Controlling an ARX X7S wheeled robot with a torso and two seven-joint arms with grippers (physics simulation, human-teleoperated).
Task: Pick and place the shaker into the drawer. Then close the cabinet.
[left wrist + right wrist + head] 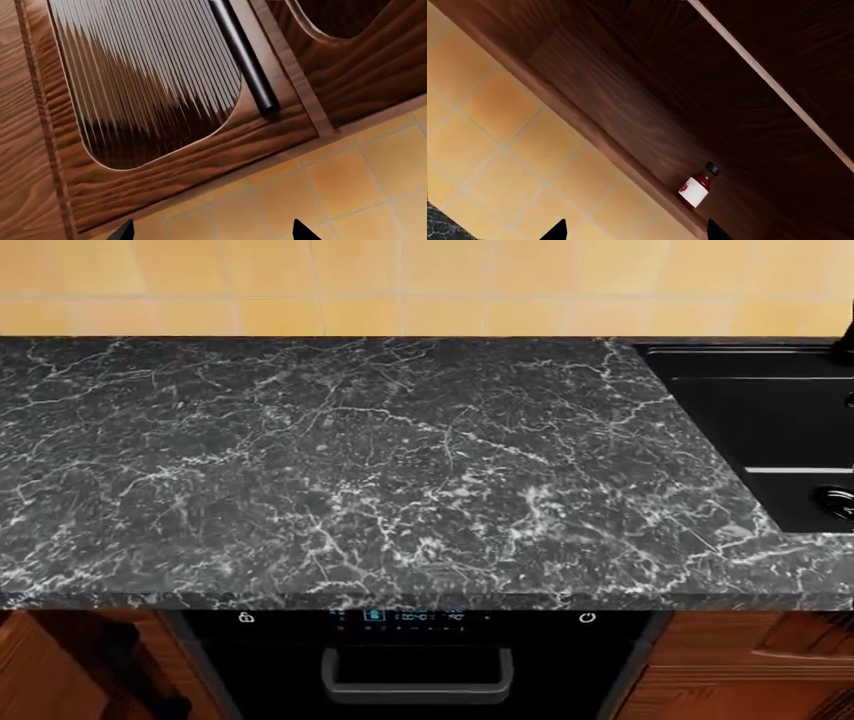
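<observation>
1. Shaker: visible in the right wrist view, the small red bottle against the wood.
2. Left fingers (pixel 127 234): two black pointed tips, set wide apart, nothing between them.
3. Right fingers (pixel 557 234): the same black pointed tips, also apart and holding nothing.
4. Head view: the bench (pixel 334 480) is dark grey marble-look stone with white veining. It has a flat polished top and a straight front edge.
5. A matte black rectangular sink (pixel 761 410) is sunk into the bench at 3 o'clock.
6. A wall (pixel 400 285) of glossy yellow-orange square tiles runs along 12 o'clock.
7. Under the bench edge at 6 o'clock is a black dishwasher front (pixel 414 645). It has a small lit display strip and a rounded grey bar handle (pixel 416 680).
8. Reddish-brown wood shows at 7 and 5 o'clock, too cropped to tell which unit it is.
9. Left wrist view: a reddish-brown wood-grain door front (pixel 200 150) frames a glossy, finely ribbed inset panel (pixel 147 75) with a rounded corner.
10. A black round bar handle (pixel 243 55) sits just beside the panel.
11. An orange tiled wall (pixel 333 185) runs along the door's edge.
12. Right wrist view: dark wood-grain panelling (pixel 647 100) meets orange tiles (pixel 507 140).
13. A small red bottle (pixel 697 187) with a white label and black cap is against the wood near that edge.
</observation>
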